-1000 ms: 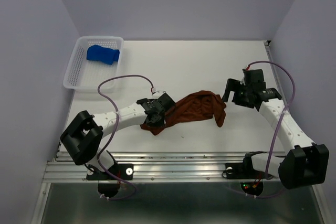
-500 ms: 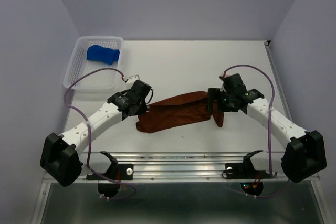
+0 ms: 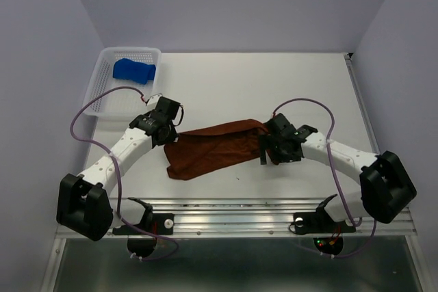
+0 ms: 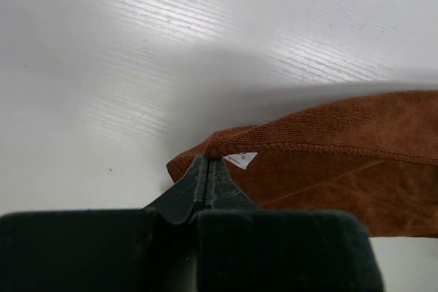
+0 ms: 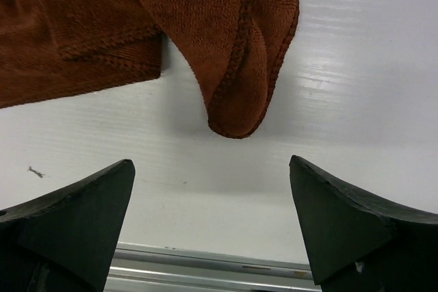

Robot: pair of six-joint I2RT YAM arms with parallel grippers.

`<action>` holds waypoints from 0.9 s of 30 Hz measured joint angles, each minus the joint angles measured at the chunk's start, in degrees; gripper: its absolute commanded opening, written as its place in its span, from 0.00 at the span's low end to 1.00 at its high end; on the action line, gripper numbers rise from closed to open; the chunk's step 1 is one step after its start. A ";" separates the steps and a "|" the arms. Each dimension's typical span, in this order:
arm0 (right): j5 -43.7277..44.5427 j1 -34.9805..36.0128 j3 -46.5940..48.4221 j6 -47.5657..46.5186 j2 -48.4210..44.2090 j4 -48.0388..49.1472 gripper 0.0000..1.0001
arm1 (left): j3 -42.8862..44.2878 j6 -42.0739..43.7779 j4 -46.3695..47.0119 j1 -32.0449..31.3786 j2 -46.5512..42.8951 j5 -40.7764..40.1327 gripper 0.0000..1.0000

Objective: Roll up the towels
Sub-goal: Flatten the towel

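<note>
right end of the rust-brown towel (image 3: 212, 147) beneath the right hand (image 3: 265, 147)

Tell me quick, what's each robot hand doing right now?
Left gripper: shut on a corner of the rust-brown cloth towel.
Right gripper: open, holding nothing, just near the towel's other end.

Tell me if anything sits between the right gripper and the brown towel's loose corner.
Nothing visible does. The right gripper has its fingers open, facing the brown towel; only bare table lies between them.
</note>
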 measured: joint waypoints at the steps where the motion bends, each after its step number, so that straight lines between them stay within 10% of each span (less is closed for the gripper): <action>1: 0.59 0.74 0.13 -0.07 1.09 0.00 1.00 | 0.00 0.55 0.09 0.46 0.09 0.13 0.00; 10: 5.14 3.50 5.03 -3.56 11.72 0.33 0.82 | 0.00 2.23 0.17 0.68 0.11 -0.22 0.00; 18: 8.09 4.37 5.68 -3.78 13.60 0.39 0.40 | 0.44 2.23 0.15 0.72 1.18 -0.46 0.00; 27: 9.20 4.52 4.87 -0.44 13.77 0.48 0.28 | 0.44 2.14 0.15 1.88 1.42 -0.52 0.00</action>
